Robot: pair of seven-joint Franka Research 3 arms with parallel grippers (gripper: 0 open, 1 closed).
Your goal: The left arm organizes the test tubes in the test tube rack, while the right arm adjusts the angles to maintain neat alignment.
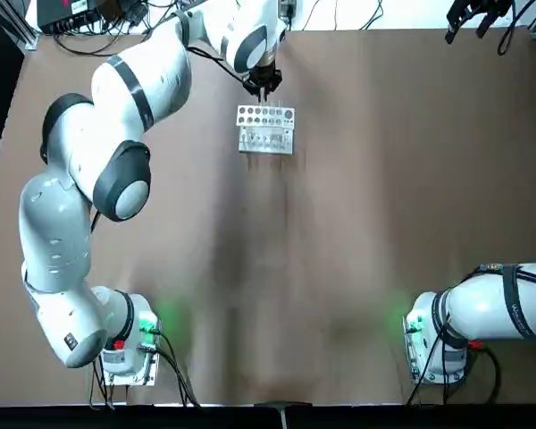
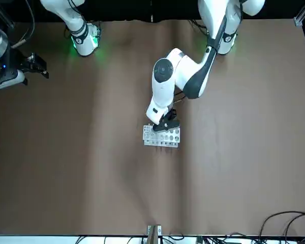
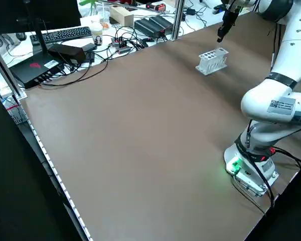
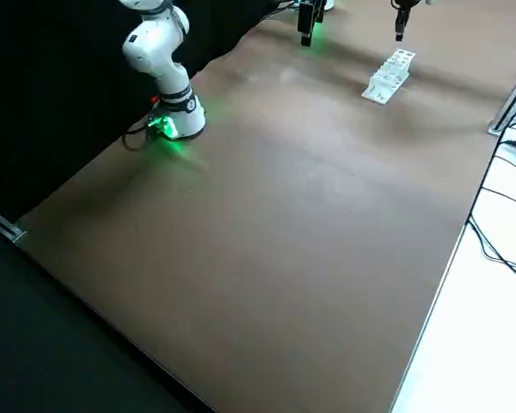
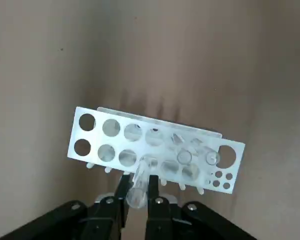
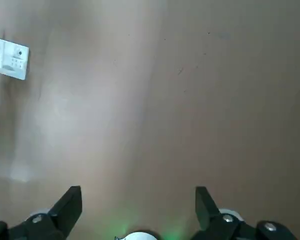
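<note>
Crosswise on counter (image 1: pixel 366 232): test tube rack (image 1: pixel 266 140), long axis left-right; left end effector (image 5: pixel 138 200) pinches clear tube (image 5: pixel 137 196) above its edge. Right end effector (image 6: pixel 138 205), empty, gapes well apart.

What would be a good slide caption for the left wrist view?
Left gripper pinches a clear tube at the white rack, where other tubes stand.

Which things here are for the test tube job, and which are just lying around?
For the job:
- the rack, with clear tubes in it
- the left fingers, at the rack, holding a tube
- the right fingers, open, away from the rack

Just lying around:
- a keyboard
- a screen
- black cables
</note>
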